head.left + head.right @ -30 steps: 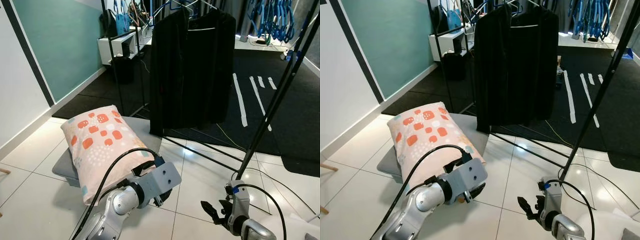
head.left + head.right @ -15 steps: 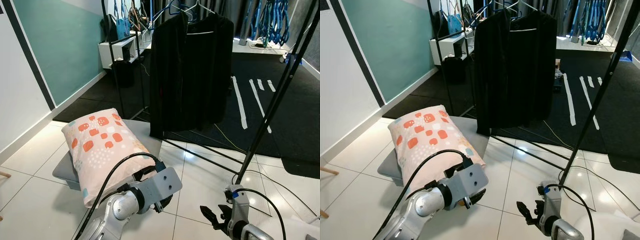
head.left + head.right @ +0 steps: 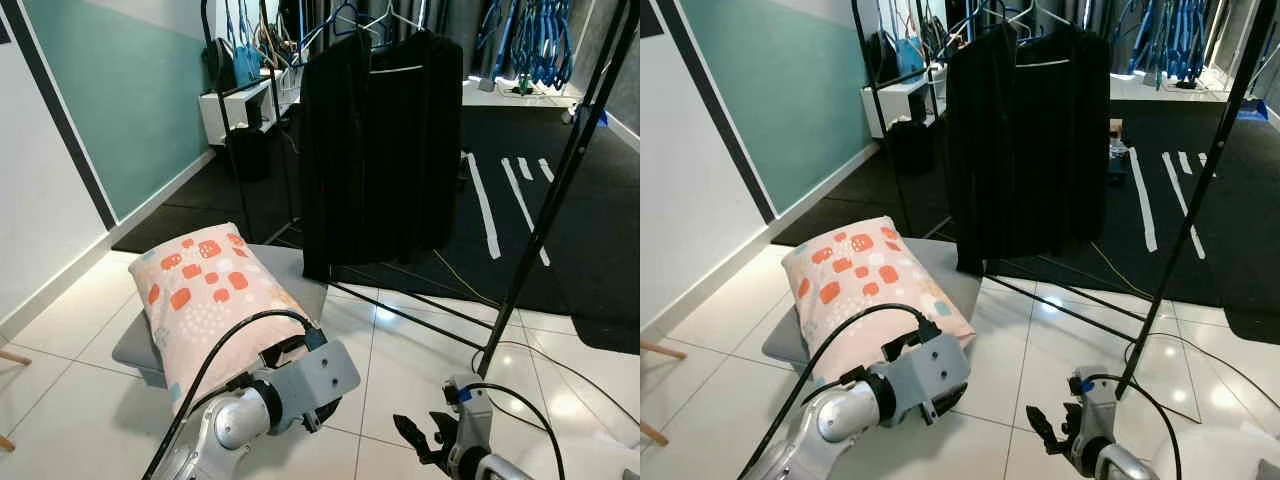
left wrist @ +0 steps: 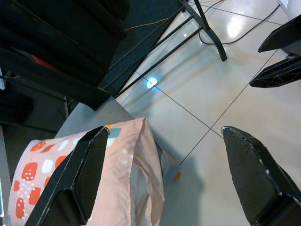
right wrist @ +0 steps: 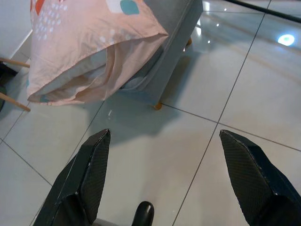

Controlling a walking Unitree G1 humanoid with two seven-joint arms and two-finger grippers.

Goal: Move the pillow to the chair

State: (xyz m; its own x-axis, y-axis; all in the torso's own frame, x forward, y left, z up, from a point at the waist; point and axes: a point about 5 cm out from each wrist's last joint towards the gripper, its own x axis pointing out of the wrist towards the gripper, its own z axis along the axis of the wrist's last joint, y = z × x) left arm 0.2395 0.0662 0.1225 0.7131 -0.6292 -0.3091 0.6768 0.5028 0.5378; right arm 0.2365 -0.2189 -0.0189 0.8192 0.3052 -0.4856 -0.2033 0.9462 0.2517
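A peach pillow (image 3: 205, 290) with orange and white patches lies tilted on a low grey padded seat (image 3: 298, 274); its open end hangs over the seat's front edge. My left gripper (image 4: 163, 129) is open just in front of that overhanging end (image 4: 117, 179), close to it but not holding it. In the head view its grey wrist (image 3: 315, 375) block covers the fingers. My right gripper (image 3: 420, 435) is open low over the white tiles, off to the right of the seat. From the right wrist the pillow (image 5: 89, 52) and the seat (image 5: 169, 52) lie ahead of the fingers.
A black clothes rack with dark garments (image 3: 380, 140) stands behind the seat; its floor bars (image 3: 420, 315) and a slanted pole (image 3: 560, 180) cross the tiles to the right. Cables trail near the pole's foot. Wooden legs (image 3: 10, 357) poke in at the left, by the wall.
The whole picture has shifted a little, so the camera moved. Both grippers sit slightly lower in the view. The pillow stays on the grey seat.
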